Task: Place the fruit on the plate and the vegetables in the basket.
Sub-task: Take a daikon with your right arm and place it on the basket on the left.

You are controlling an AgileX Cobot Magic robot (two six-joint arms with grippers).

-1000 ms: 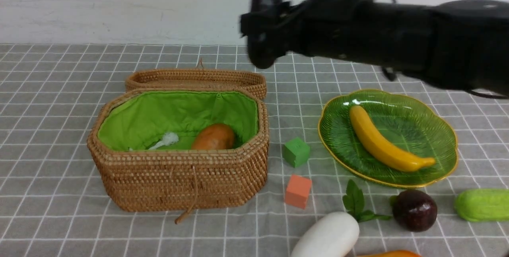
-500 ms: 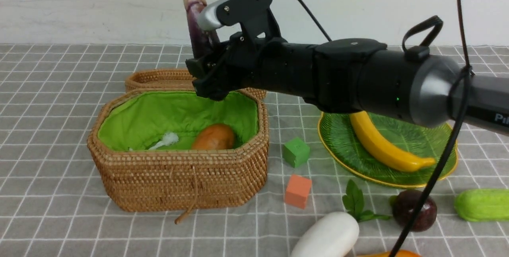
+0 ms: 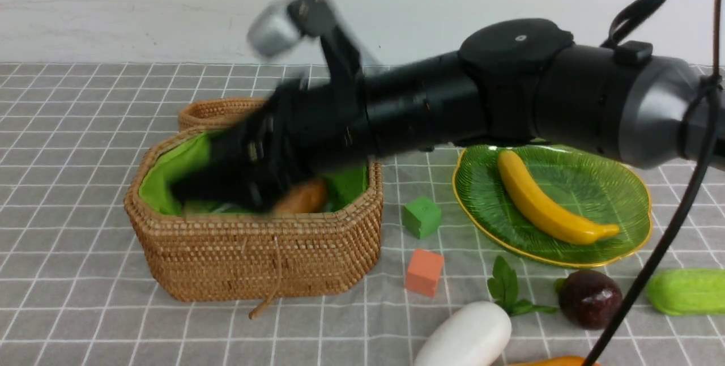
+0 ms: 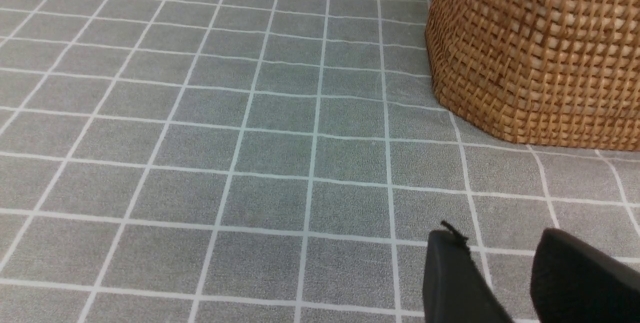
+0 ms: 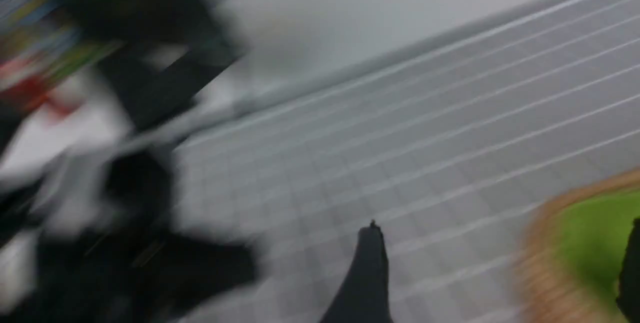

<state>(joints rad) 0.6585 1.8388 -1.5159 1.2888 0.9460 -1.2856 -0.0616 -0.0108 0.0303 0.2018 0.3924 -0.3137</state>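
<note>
**Over the green-lined basket, a wide right pincer and vegetables still to be gathered**

Above the mouth of the octagonal rattan basket [image 3: 255, 261], the right pincer [image 5: 502, 228] is spread wide, with nothing seen between its fingers. The stocking of the basket with vegetables is judged to be the step in hand, at its release end. For the next move, the arm should be raised clear of the woven rim and taken to the white radish [image 3: 467, 335] or the ridged gourd [image 3: 686, 292]. The left pincer [image 4: 492, 235] is parted by a narrower gap, with nothing seen in it, near the basket.

Inside the bright green cloth lining [image 3: 175, 170], a smooth orange-brown potato [image 3: 306, 196] can be partly seen. On the translucent green glass dish [image 3: 603, 184], ribbed like a leaf and edged in scalloped gold, a curved, satiny banana [image 3: 544, 207] is held. The glossy maroon ball-shaped fruit [image 3: 589, 299] and the orange-yellow fruit [image 3: 558, 361], cut off by the frame, are left to be plated from the gridded grey worktop [image 3: 85, 241]. By the basket, the flat-faced green cube [image 3: 422, 217] and orange cube [image 3: 424, 272] should be left alone.
</note>
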